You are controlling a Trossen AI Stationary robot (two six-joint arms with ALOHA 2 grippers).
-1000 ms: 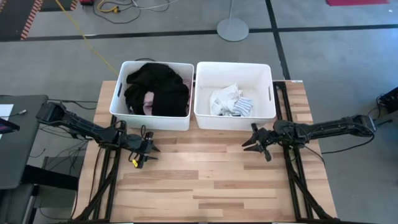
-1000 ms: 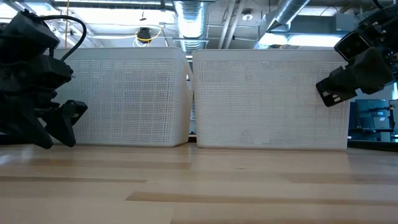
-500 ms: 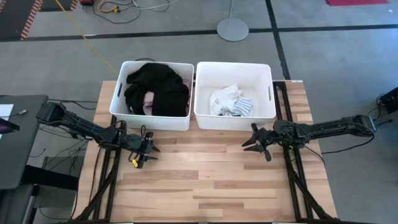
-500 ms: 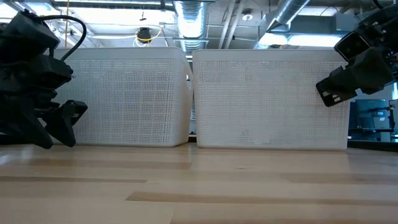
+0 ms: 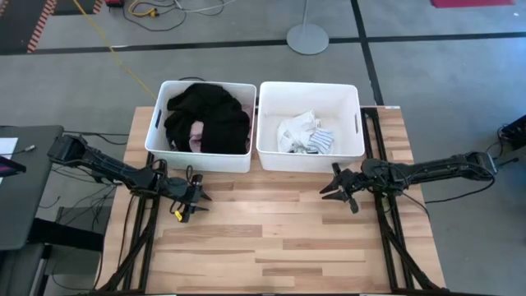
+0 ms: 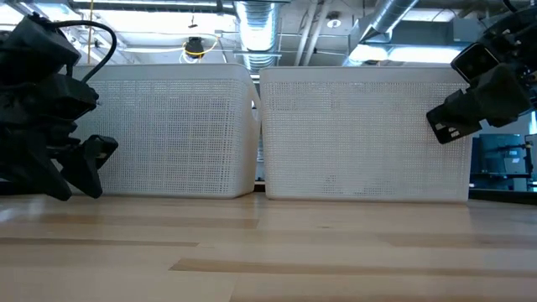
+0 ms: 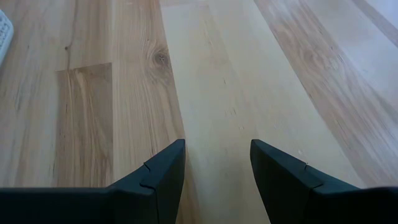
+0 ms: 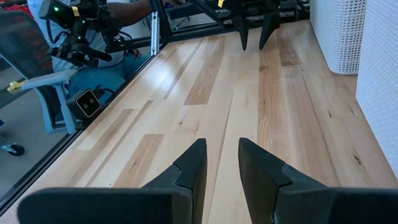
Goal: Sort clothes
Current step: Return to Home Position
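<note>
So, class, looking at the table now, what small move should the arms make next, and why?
Probably just ease both arms back to rest: the clothes lie in the two white bins, none shows on the table, and the left gripper and right gripper hang open and empty.

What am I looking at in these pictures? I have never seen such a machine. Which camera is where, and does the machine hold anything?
This is a robot with two dark arms working at a wooden table. Each arm ends in a two-finger gripper. One picture is taken from above, one from table height, and one from a camera on each wrist, looking past that arm's own fingers. Seen from above, the left gripper and the right gripper are over bare wood in front of two white bins. Both are open and hold nothing. The left bin contains a black garment with some pink fabric showing. The right bin contains white clothes and a striped sock.
</note>
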